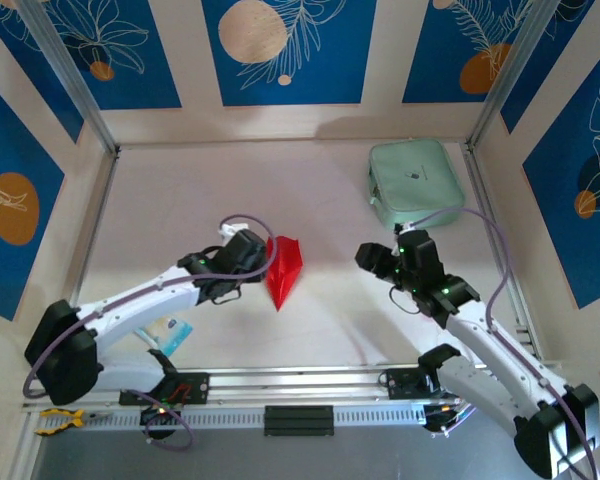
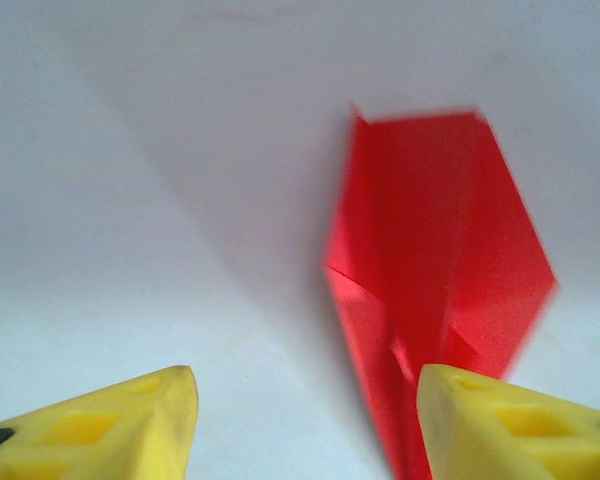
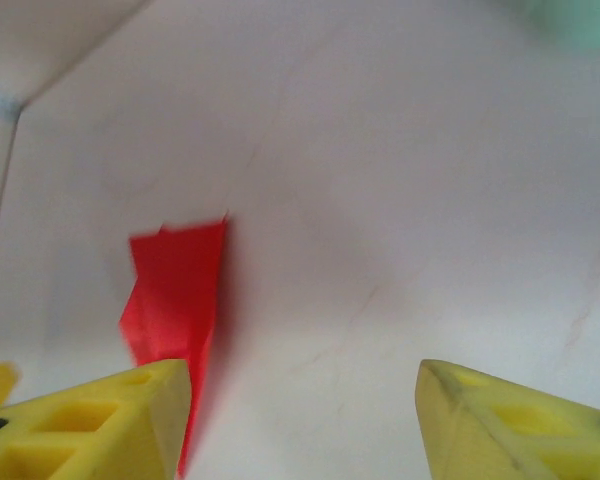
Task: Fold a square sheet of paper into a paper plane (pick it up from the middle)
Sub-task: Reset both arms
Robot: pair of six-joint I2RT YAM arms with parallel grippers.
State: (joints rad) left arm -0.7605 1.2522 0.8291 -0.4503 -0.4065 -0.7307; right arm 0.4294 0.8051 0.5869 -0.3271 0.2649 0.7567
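One red paper plane (image 1: 283, 270) lies mid-tabletop (image 1: 320, 330), nose toward 6 o'clock, with one mint-green pouch (image 1: 415, 182) at 1 o'clock and one blue-and-white packet (image 1: 172, 333) at 7 o'clock, half hidden under your left arm (image 1: 140, 300). Your left claw (image 1: 252, 256) sits just beside the plane at its 9 o'clock, jaws apart and gripping nothing; whether one finger (image 2: 510, 430) brushes the paper you cannot tell. Your right claw (image 1: 370, 257) stands clear at 3 o'clock, jaws likewise apart and empty.
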